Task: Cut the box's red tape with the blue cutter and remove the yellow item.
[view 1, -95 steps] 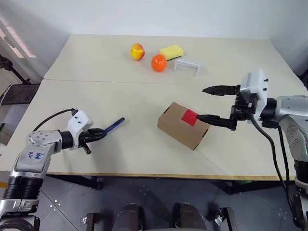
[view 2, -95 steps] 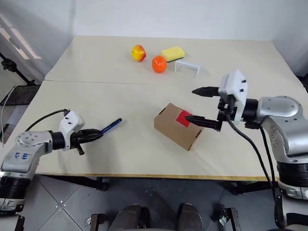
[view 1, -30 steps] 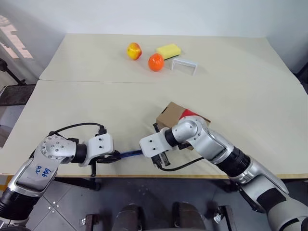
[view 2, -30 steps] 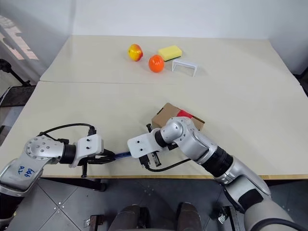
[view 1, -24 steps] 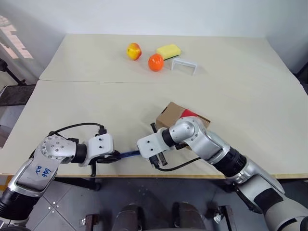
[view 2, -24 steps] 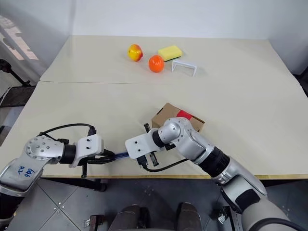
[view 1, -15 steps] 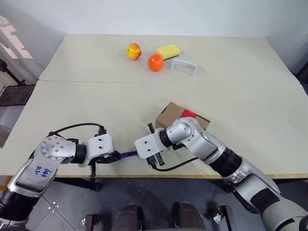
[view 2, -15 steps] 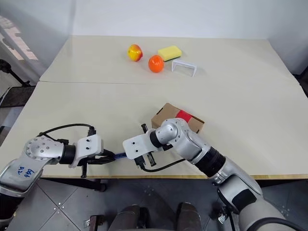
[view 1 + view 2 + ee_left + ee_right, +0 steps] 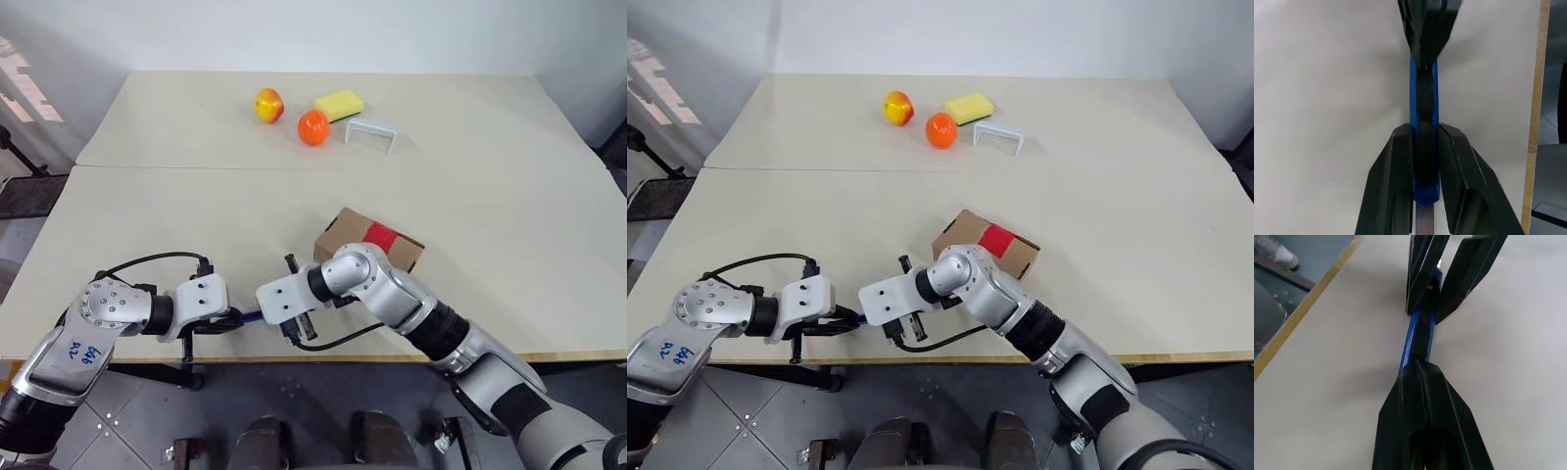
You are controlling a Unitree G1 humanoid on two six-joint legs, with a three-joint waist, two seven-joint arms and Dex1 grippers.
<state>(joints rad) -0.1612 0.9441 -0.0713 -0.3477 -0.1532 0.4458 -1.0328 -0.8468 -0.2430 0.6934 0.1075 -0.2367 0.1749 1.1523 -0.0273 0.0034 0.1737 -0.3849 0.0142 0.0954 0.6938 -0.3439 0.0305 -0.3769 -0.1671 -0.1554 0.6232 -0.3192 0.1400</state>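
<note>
The blue cutter (image 9: pixel 1423 112) lies low over the near edge of the bench (image 9: pixel 509 147), a little left of centre, caught at both ends: the left pincer (image 9: pixel 1424 161) pinches its front half between two black fingers, and the right pincer (image 9: pixel 1422 382) has its fingers pressed together on the end nearer the box. It reads as a slim, stiff plastic stick with flat blue sides and a dark ribbed strip down the middle; likely light, and smooth enough to twist in a narrow grip, so the ribbed middle looks the surest place to hold, well back from the tip

The box (image 9: pixel 345 235) sits just right of the two pincers, a small brown cardboard carton, matte, with sharp edges, probably light enough to slide under a blade unless steadied. The red tape (image 9: pixel 380 236) is a glossy little patch on its top face. The yellow item cannot be seen; presumably it is inside

At the far side rest a yellow-red fruit (image 9: pixel 265 104), an orange ball (image 9: pixel 313 127), a yellow sponge (image 9: pixel 340 104) and a white frame (image 9: pixel 369 134)
</note>
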